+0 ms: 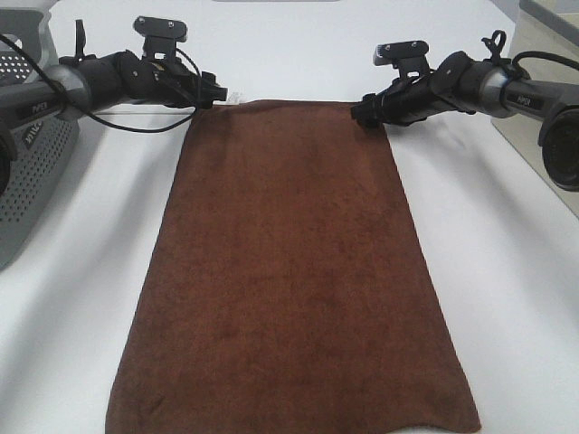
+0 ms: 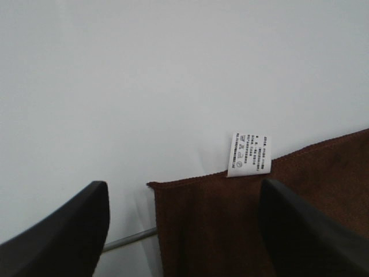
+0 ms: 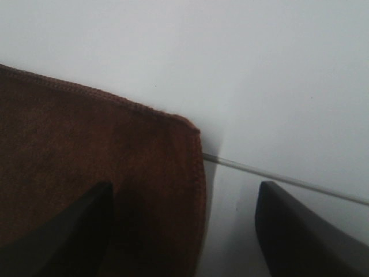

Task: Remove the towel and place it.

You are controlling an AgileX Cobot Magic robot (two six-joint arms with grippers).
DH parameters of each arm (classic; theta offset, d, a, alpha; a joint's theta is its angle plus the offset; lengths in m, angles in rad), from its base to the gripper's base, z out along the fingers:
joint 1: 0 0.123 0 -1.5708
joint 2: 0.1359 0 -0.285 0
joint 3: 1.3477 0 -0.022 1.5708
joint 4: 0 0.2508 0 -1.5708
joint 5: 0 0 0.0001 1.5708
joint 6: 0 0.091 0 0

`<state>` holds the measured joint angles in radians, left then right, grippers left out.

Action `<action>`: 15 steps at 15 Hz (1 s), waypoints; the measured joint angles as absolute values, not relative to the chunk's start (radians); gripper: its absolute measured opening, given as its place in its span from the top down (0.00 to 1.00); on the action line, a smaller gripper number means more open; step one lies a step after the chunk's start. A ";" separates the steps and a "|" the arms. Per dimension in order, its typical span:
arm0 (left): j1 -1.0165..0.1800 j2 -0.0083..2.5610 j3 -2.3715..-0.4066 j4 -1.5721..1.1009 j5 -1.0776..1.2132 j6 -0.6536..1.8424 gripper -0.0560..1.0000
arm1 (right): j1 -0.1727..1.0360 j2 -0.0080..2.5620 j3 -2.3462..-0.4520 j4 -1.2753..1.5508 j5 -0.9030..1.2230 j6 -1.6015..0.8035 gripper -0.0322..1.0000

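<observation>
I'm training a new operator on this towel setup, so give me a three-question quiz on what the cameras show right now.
1. True or false: the towel lies spread flat on the white table.
2. At which towel corner does the white tag sit: the one by the left gripper or the one by the right gripper?
3. Multiple choice: the grey basket stands A) on the towel, B) at the left edge of the high view, off the towel, C) beside the right arm.

Key: 1 true; 2 left gripper; 3 B.
</observation>
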<state>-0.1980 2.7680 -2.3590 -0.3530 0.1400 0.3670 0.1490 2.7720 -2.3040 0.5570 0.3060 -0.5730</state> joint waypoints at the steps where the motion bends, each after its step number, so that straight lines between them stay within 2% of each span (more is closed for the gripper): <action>1: -0.198 2.768 -2.359 -0.353 0.140 0.367 0.32 | 0.149 2.770 -2.304 0.557 0.316 -0.573 0.31; 6: -0.198 2.767 -2.359 -0.353 0.143 0.367 0.32 | 0.149 2.736 -2.304 0.554 0.392 -0.572 0.31; 10: -0.198 2.702 -2.359 -0.353 0.193 0.367 0.31 | 0.149 2.608 -2.305 0.564 0.409 -0.572 0.31; 13: -0.198 2.621 -2.359 -0.319 0.407 0.367 0.31 | 0.149 2.508 -2.306 0.562 0.574 -0.512 0.30; 14: -0.198 2.583 -2.359 -0.288 0.509 0.350 0.30 | 0.149 2.472 -2.306 0.532 0.638 -0.449 0.25; 15: -0.196 2.494 -2.359 -0.191 0.699 0.267 0.22 | 0.149 2.375 -2.306 0.395 0.781 -0.293 0.19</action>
